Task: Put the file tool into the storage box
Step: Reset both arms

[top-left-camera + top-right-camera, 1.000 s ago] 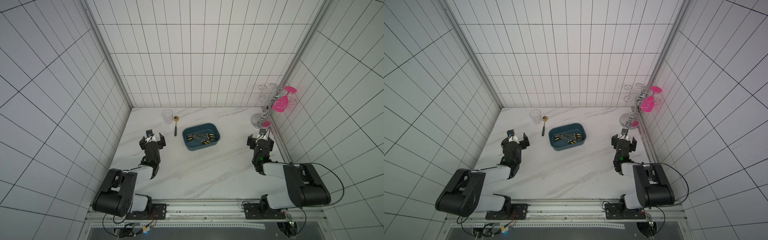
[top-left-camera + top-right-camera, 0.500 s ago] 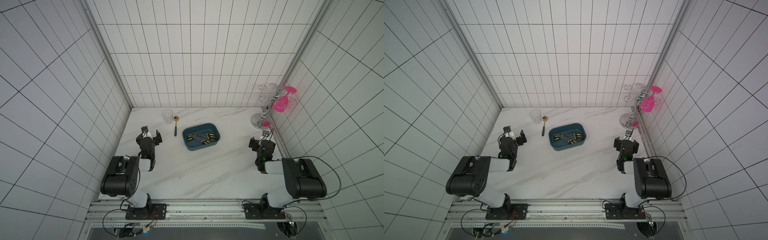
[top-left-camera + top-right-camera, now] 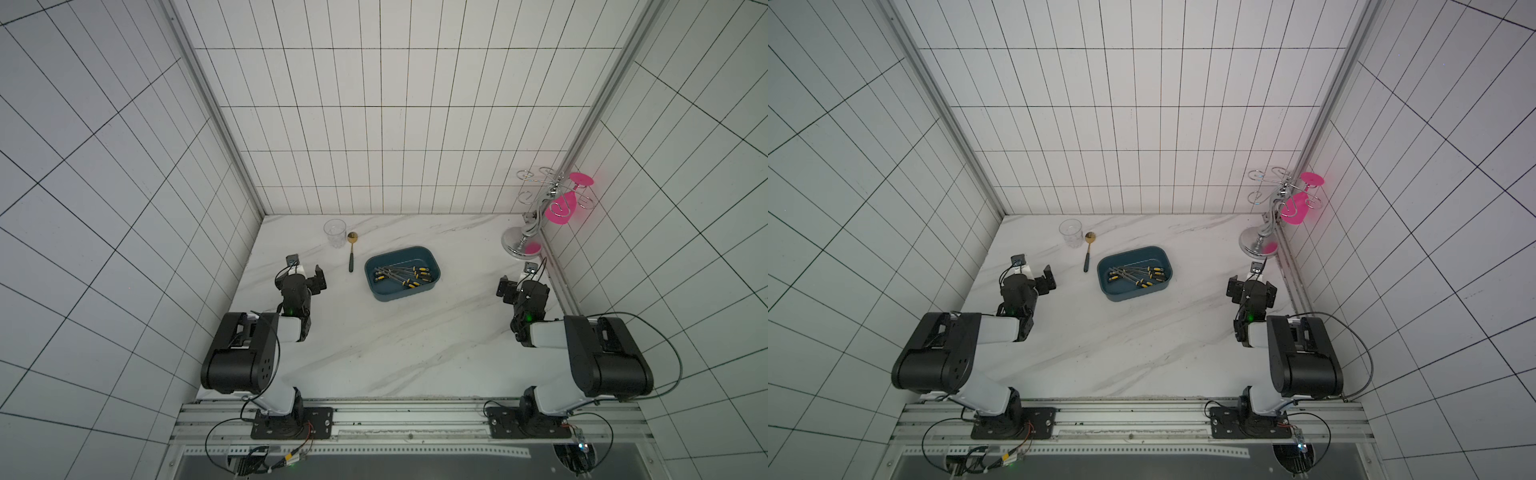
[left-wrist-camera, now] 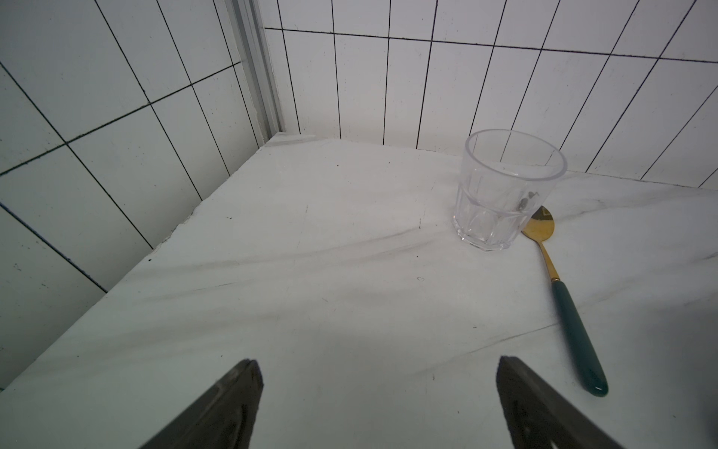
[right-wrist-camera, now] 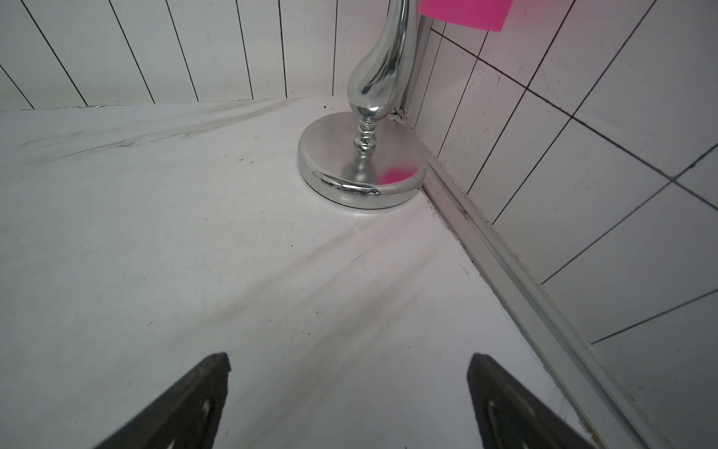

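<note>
Files [image 3: 401, 275] with yellow and black handles lie in a small heap inside the storage box [image 3: 400, 294]. I see them there in both top views. The box is a dark blue tub. It sits flat on the white table [image 3: 415, 345], about in the middle and toward the back wall.

Near the box, on the robot's left, a spoon [image 4: 575, 322] with a gold bowl and a green handle lies flat. Its bowl is right next to a clear glass [image 4: 505, 190] that stands upright. I cannot tell if they touch.

The left gripper [image 4: 377, 369] sits low near the left wall, well apart from the box. Its jaws are wide apart and hold nothing. The right gripper [image 5: 349, 361] sits near the right wall, also well apart from the box. Its jaws are wide apart too, with nothing between them. It faces the round base of a shiny metal stand [image 5: 359, 163] in the back corner. A pink glass [image 3: 563, 208] hangs upside down from that stand.
</note>
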`<state>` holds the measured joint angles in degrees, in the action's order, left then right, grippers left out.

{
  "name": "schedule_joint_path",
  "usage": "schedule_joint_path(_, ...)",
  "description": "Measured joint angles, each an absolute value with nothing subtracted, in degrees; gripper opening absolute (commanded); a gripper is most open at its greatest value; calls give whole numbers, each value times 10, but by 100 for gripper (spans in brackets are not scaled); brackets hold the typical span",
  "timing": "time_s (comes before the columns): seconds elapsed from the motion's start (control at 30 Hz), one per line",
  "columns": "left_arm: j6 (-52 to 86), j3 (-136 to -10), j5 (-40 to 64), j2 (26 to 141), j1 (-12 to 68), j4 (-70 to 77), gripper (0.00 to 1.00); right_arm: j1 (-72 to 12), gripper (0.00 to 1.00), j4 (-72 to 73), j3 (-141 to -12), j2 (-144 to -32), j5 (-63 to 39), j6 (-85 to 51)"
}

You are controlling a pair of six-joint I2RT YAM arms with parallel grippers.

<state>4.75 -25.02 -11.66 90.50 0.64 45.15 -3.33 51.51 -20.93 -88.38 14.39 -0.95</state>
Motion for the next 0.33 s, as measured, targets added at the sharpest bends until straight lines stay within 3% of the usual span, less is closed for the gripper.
schedule_joint_path(0.33, 48, -250, -116, 905, 6, 451, 98, -33, 99, 513, -209, -884, 143, -10)
